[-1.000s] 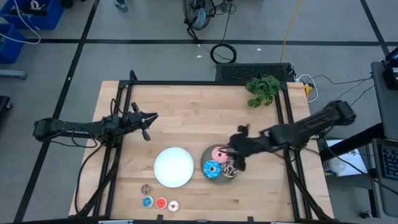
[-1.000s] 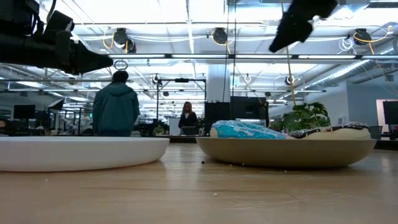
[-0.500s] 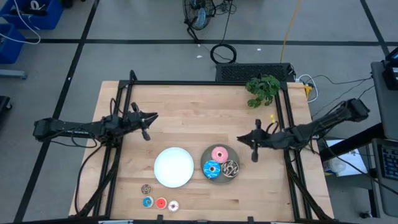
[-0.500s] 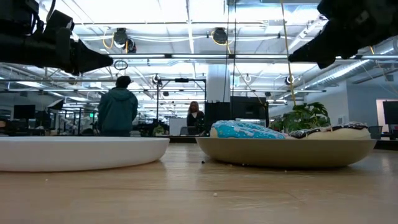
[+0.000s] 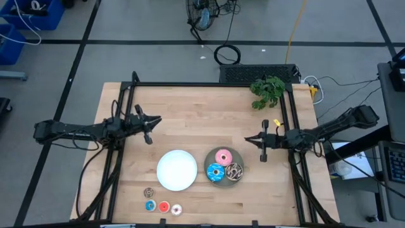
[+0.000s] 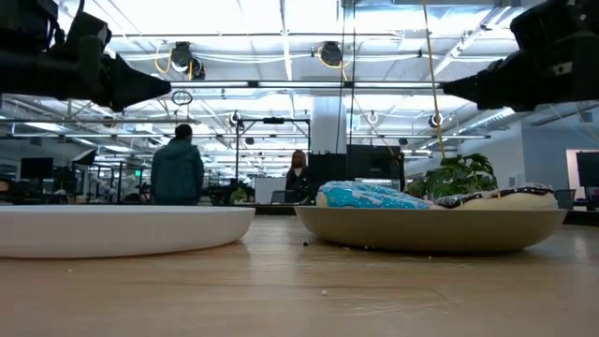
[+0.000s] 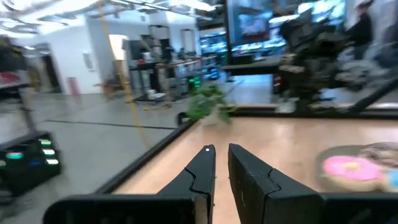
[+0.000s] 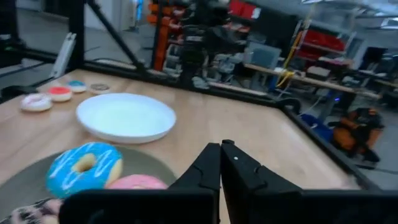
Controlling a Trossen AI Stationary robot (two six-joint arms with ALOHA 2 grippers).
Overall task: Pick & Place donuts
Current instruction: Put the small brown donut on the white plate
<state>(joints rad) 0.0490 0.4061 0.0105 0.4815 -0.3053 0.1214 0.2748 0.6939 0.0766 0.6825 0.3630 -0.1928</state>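
Grey plate (image 5: pixel 223 178): set on the wooden table (image 5: pixel 190 114), just right of the white plate (image 5: pixel 176 169). Three larger donuts are held in it: pink donut (image 5: pixel 222 157), blue sprinkled donut (image 5: pixel 215 171), dark brown drizzled donut (image 5: pixel 235 171).

White plate: nothing is seen on it.

Four tiny donuts are laid on the table near its front edge, below the white plate: brown donut (image 5: pixel 149 192), blue donut (image 5: pixel 150 205), red donut (image 5: pixel 164 206), white donut (image 5: pixel 176 209).

Left gripper (image 5: pixel 150 130): held above the table's left side, well apart from the plates; fingers appear nearly pressed together, a thin gap remaining.

Right gripper (image 5: pixel 261 148): held above the table just right of the grey plate; fingers pressed together, nothing pinched.

Potted plant (image 5: pixel 267 92): placed at the far right corner.
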